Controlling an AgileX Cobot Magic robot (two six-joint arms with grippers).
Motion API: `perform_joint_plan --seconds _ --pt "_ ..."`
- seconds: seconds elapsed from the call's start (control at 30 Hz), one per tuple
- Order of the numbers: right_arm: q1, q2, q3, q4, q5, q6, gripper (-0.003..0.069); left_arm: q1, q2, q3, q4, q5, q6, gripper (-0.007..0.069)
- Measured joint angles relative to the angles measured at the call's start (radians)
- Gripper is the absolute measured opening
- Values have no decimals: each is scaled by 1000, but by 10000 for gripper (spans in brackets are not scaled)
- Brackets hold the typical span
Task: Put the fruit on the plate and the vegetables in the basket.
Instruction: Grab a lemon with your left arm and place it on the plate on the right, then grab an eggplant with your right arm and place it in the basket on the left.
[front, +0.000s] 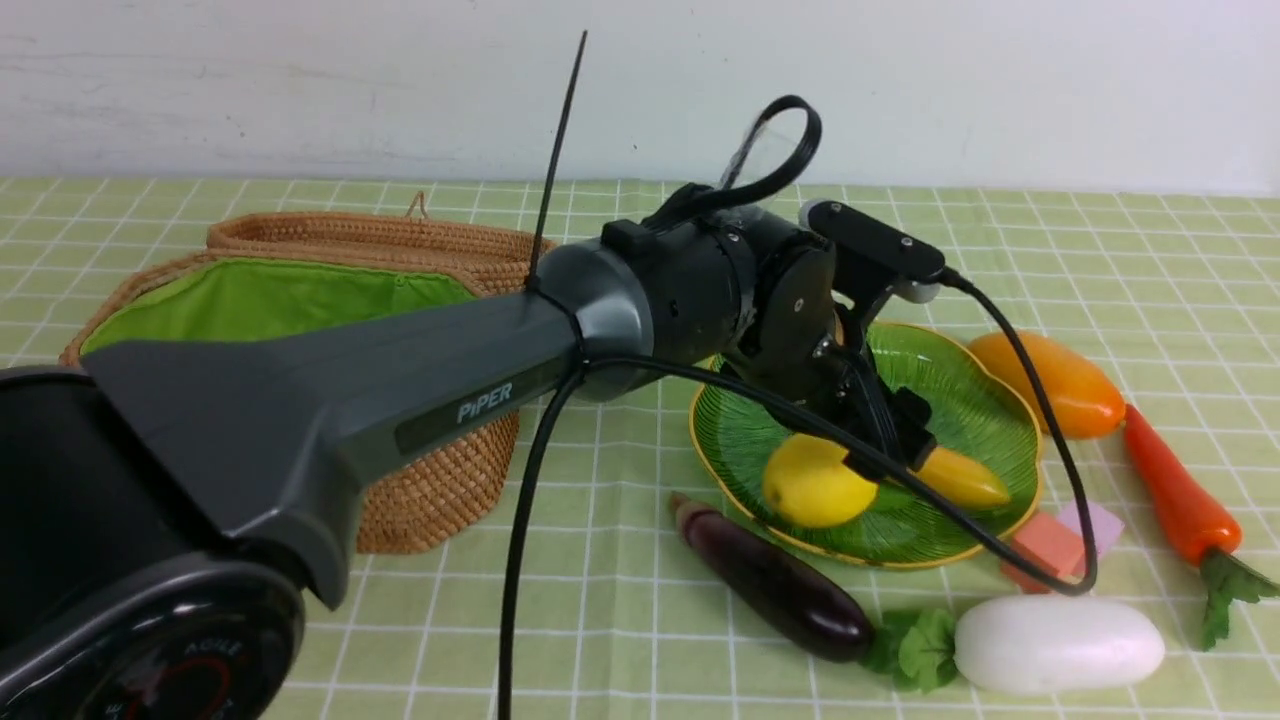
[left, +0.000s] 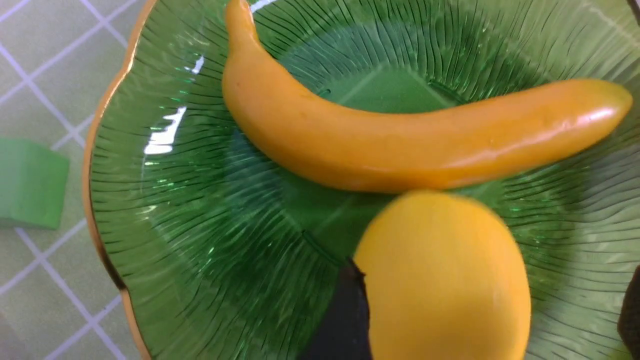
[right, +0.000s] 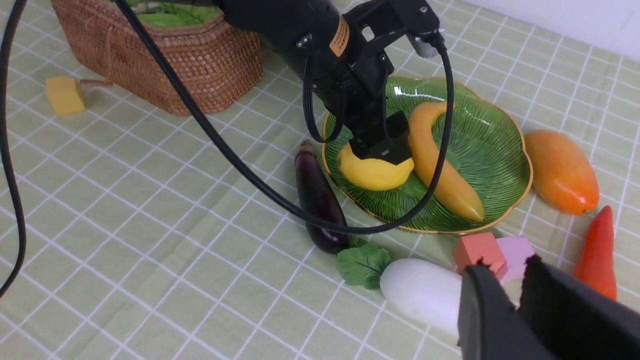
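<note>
Front view: a black arm (front: 350, 390) reaches across the green checked tablecloth (front: 620, 600) to the plate.
Basket (front: 440, 490): wicker, green-lined, on the robot's left, near the plate.
Plate (front: 970, 390): green glass with a gold rim, carrying the banana and lemon.
Left gripper (right: 380, 150): jaws spread wide astride the lemon, with a clear gap at one finger; nothing clamped.
Right gripper (right: 520, 285): jaws all but together, empty, above the cloth near the radish.
Banana (front: 965, 478): lying on the plate, just beside the lemon.
Eggplant (front: 770, 585): on the cloth beside the plate's near rim.
Radish (front: 1060, 645): on the cloth, its leaves by the eggplant's tip.
Carrot (front: 1180, 490): on the cloth at far right, beside the mango.
Mango (front: 1050, 385): on the cloth just beside the plate's right rim.
Lemon (front: 815, 485): resting on the plate's near left side, under the left gripper.
</note>
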Motion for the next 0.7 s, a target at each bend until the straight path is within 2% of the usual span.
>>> perform_joint_plan --seconds 0.17,0.3,0.4,0.5,0.6,0.67,0.7 --pt "0 0 0 -13 0 0 128 0 -42 -2 3 25 0 654" --pt "0 0 0 -16 0 0 128 0 -110 -7 11 82 0 582" --pt "0 0 0 -16 -1 0 128 0 -184 -7 11 156 0 468" --pt "0 0 0 -16 -3 5 128 0 -262 -7 11 232 -15 298" --pt "0 0 0 -16 -4 24 128 0 -355 -7 11 309 -37 55" --pt "0 0 0 -16 -4 27 128 0 -400 -7 11 343 -42 -11" --pt "0 0 0 -16 -4 27 128 0 -436 -10 11 372 -42 -13"
